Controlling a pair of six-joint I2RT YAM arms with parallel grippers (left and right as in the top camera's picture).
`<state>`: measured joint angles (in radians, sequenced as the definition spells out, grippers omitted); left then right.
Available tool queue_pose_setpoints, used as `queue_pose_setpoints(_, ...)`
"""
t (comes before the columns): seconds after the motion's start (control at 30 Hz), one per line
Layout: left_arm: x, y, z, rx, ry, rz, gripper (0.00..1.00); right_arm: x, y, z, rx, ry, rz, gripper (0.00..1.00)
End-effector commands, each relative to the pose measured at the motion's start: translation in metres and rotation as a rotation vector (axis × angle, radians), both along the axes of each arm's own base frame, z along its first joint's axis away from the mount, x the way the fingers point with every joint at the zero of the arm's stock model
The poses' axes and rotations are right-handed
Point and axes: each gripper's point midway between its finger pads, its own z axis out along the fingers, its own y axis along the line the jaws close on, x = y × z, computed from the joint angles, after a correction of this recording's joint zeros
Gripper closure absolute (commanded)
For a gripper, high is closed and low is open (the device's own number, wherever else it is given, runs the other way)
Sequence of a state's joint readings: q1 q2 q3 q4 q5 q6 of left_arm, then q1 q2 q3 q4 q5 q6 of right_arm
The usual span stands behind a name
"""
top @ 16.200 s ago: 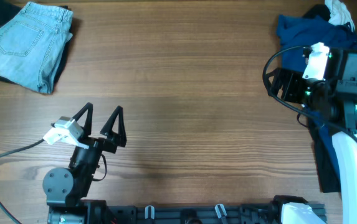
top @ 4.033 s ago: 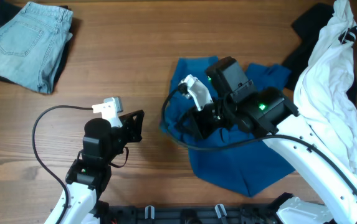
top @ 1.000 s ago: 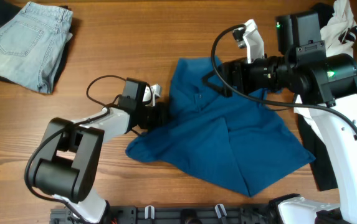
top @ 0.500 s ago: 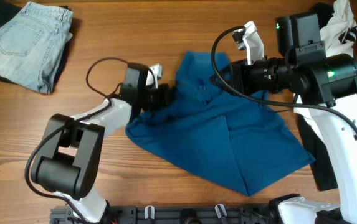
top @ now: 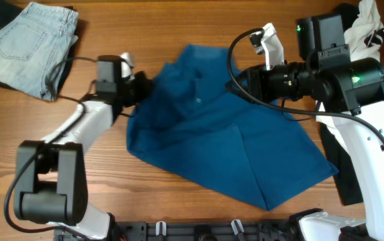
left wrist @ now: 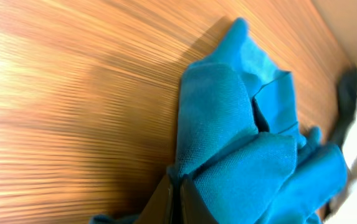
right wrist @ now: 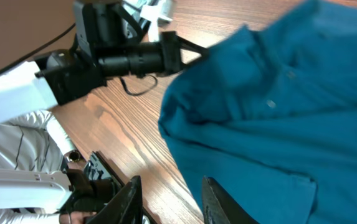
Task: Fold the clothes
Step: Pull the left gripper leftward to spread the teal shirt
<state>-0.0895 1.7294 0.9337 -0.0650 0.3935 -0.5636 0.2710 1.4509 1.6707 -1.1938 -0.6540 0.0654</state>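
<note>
Showing the teal shirt [top: 245,134] lying loose across the middle of the table [top: 178,27], its long axis running from upper centre to lower right of the overhead frame. The left gripper [top: 140,87] — jaws pinched tight on the shirt's left edge — sits at the cloth's upper-left margin, its arm stretched from the lower left. The right gripper [top: 237,84] hovers over the shirt's upper end, reaching in from the right; its fingers [right wrist: 128,199] stand somewhat apart, but whether they nip fabric cannot be told. A flattening pull would likely run leftward.
</note>
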Motion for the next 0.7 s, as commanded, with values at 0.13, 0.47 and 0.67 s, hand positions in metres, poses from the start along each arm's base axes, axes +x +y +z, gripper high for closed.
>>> queue_pose_setpoints(0.13,-0.002,0.075,0.005,0.0,0.066,0.204,0.96,-0.005,0.001,0.014,0.02,-0.038,0.018,0.66)
queue_pose_setpoints(0.47,-0.016,0.127,-0.003,-0.026,0.159,0.38,0.96,-0.011,-0.001,0.009,0.007,-0.007,0.025,0.66)
queue_pose_setpoints(0.67,-0.02,0.149,0.016,-0.02,0.117,0.429,0.96,-0.01,-0.002,0.009,-0.008,-0.039,0.046,0.67)
